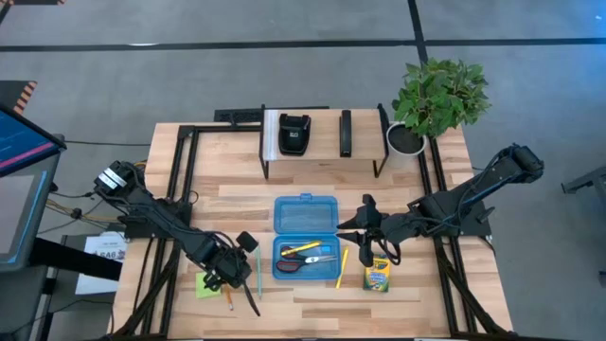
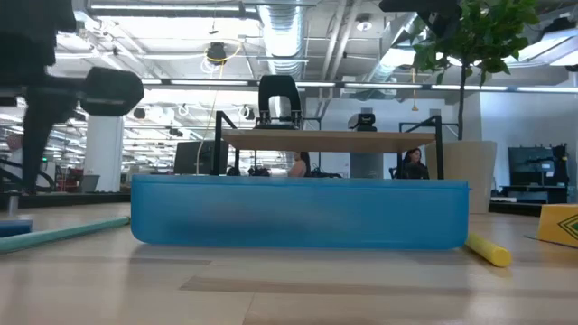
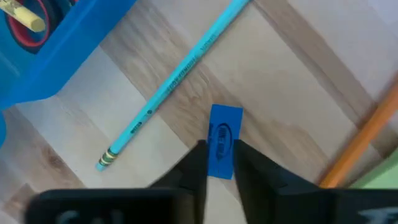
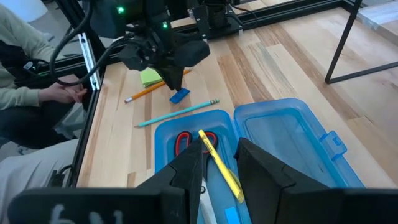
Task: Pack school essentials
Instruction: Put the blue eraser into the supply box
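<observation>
your left end effector [image 1: 230, 276] is in the lower left of the high view, just left of the blue case [image 1: 305, 214], and its fingers [image 3: 198, 163] are clenched on the blue eraser [image 3: 222, 141], a small flat block with dark print, held just over the worktop [image 1: 445, 294]. beside it lies the teal pencil [image 3: 174, 83], long and thin with a metal band at one end. the orange pencil [image 3: 365, 136] and the green sticky-note pad [image 1: 205, 287] lie near. inside the open case you see the red-handled scissors [image 1: 295, 266] and a yellow pencil [image 4: 220, 164]. another yellow pencil [image 1: 342, 268] and the yellow-green crayon box [image 1: 378, 277] lie right of the case. your right end effector [image 1: 361, 225] hangs just right of the case with its fingers a little apart.
</observation>
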Available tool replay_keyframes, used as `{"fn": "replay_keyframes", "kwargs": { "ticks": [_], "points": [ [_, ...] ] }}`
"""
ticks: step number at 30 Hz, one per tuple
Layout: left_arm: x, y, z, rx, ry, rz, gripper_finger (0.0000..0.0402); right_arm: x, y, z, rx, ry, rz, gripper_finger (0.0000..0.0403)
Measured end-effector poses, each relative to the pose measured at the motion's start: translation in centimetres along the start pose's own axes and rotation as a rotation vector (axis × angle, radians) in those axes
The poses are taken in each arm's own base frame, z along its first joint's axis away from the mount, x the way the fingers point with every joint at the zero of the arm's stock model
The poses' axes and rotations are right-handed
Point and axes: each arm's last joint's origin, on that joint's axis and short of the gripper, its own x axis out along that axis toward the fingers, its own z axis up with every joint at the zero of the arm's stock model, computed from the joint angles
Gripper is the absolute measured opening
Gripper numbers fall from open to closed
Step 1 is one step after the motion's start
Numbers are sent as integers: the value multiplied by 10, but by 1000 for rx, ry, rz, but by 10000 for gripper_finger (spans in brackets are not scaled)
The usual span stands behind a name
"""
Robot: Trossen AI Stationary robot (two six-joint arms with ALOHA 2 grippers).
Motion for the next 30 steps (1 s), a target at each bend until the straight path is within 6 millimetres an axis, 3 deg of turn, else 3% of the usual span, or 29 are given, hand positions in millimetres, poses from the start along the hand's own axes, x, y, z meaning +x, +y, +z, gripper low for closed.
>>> {"fn": "replay_keyframes", "kwargs": {
  "ticks": [7, 12, 18, 26, 30],
  "points": [
    [12, 3, -5, -11, -11, 15, 156, 0, 0, 0, 0, 0, -1, 120],
    [24, 1, -4, 4, 9, -24, 169, 0, 0, 0, 1, 0, -1, 120],
    [35, 0, -5, 22, 56, -56, 139, 0, 0, 0, 3, 0, -1, 120],
    [35, 8, -7, -4, 49, -113, 17, 0, 0, 0, 4, 0, -1, 120],
    [33, 10, -7, -16, 39, -114, 14, 0, 0, 0, 4, -1, 0, 120]
  ]
}}
